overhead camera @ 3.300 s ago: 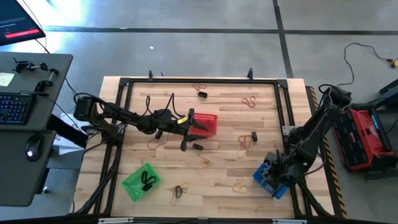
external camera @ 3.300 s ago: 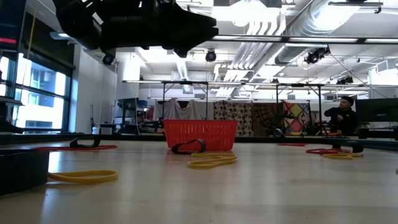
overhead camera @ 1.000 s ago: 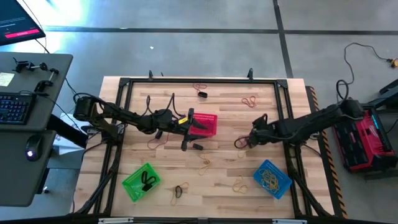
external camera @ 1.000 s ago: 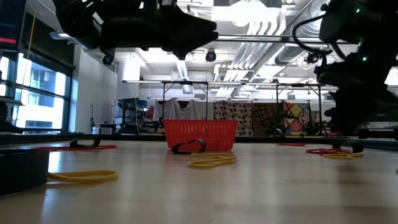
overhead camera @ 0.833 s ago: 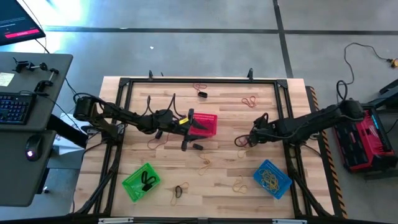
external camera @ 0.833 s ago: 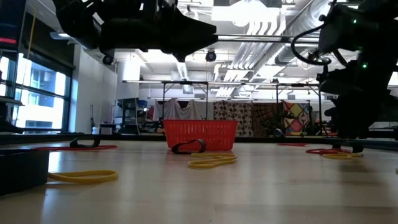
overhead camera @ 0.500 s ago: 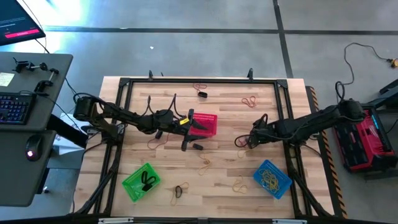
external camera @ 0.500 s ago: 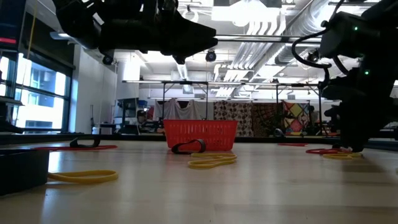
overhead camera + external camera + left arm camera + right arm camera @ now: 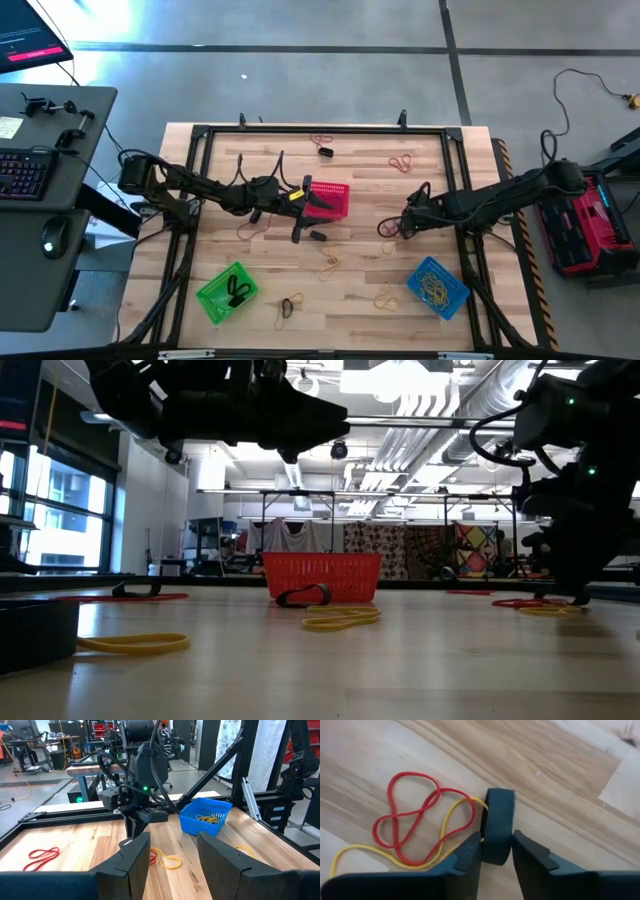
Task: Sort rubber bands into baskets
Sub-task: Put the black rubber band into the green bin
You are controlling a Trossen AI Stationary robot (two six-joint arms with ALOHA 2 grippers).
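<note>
My right gripper points steeply down over the table's right half. It is closing on a broad black rubber band. Beside it a red band and a yellow band lie tangled on the wood. My left gripper is held level and open with nothing between its fingers, over the red basket. The green basket with black bands stands near left. The blue basket with yellow bands stands near right. My right gripper is about to pinch the black band between its two fingers, which come from above and slant down. The band stands on edge in the gap, and its looped end sticks out past the fingertips. I cannot tell whether it is clear of the table.
Loose bands are scattered over the wood: red ones at the far edge and far right, tan ones in the near middle, and a black one by the red basket. A black metal frame borders the table.
</note>
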